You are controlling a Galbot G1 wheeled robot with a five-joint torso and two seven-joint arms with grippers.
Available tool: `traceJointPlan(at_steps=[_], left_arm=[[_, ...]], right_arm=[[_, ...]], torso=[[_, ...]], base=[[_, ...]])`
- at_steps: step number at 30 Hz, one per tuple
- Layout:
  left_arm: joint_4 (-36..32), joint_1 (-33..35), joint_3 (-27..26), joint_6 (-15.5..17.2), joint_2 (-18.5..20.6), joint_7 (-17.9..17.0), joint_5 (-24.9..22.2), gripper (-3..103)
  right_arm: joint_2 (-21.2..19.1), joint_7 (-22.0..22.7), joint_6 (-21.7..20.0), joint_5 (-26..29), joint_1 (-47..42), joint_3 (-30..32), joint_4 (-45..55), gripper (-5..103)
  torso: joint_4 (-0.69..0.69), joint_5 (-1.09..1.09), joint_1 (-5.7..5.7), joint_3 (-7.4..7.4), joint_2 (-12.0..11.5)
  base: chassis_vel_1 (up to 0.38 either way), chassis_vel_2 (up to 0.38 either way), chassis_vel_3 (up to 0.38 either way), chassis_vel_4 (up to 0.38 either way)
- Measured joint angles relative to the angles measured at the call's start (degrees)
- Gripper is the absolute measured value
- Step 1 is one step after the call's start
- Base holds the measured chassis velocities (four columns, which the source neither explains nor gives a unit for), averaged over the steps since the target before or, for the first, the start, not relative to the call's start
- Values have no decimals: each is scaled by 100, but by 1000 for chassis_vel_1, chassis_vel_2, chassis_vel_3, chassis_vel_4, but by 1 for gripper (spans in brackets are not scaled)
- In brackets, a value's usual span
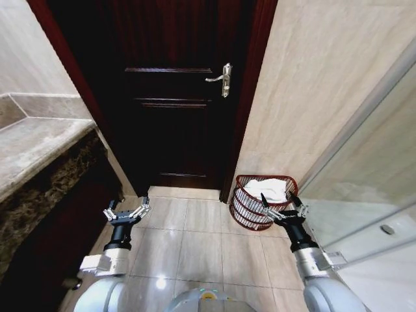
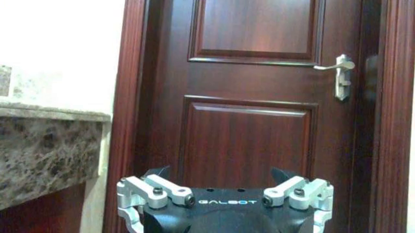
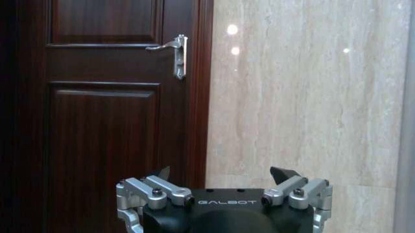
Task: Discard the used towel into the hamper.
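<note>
The white crumpled towel (image 1: 267,188) already lies inside the small round reddish-brown wire-weave hamper (image 1: 246,209), which stands on the beige tiled floor (image 1: 195,240) at the foot of the pale stone wall, just beside the frame of the dark panelled wooden door (image 1: 172,97). I judge the drop to be done, so the step in hand looks like the close of the task; what is left calls for little more than drawing my right arm clear of the hamper's rim without catching the wire. My right end effector (image 1: 284,207) hangs spread wide and holding nothing, just in front of the hamper's near edge, its fingers pointing forward toward the wall and door. In the right wrist view the two dark fingertips (image 3: 283,174) stand well apart with only bare wall and door beyond them. My left end effector (image 1: 127,212) is likewise open and empty, held out low over the floor on the other side, near the dark base of the mottled stone counter (image 1: 39,146), and it points at the door.
</note>
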Motion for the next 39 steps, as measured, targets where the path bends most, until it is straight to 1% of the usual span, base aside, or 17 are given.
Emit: traceJointPlan(at_steps=[6, 10, 12, 16, 28, 36, 39], left_arm=[[6, 15, -11, 12, 93, -38, -38, 100], [7, -18, 16, 121, 120, -50, -51, 100], [-38, -78, 52, 253, 118, -79, -50, 100], [-74, -142, 75, 335, 115, -123, -44, 100], [-83, -149, 25, 320, 159, -176, -19, 100], [-145, -127, 1, 315, 127, -179, -19, 100], [-151, -112, -17, 303, 121, -178, -18, 100]], right_arm=[[91, -6, -11, -37, 65, 1, -16, 100], [118, -31, 3, -31, 43, 8, -17, 100], [103, -42, 12, -23, 34, 9, -17, 100], [74, -42, 10, -17, 70, 14, -17, 100], [-27, -27, -8, 38, 88, 53, 8, 100], [-82, -8, -102, 67, 153, 48, 47, 100], [-88, -8, -105, 64, 110, 36, 75, 100]], torso=[[0, 0, 51, 77, 128], [1, 0, 79, 116, 197], [1, 0, 98, 145, 244], [1, 0, 132, 199, 332], [2, 0, 219, 325, 546], [3, 0, 296, 424, 725], [3, 0, 336, 488, 828]], base=[[0, 0, 0, 0], [0, 0, 0, 0], [0, 0, 0, 0], [0, 0, 0, 0], [0, 0, 0, 0], [0, 0, 0, 0], [0, 0, 0, 0]])
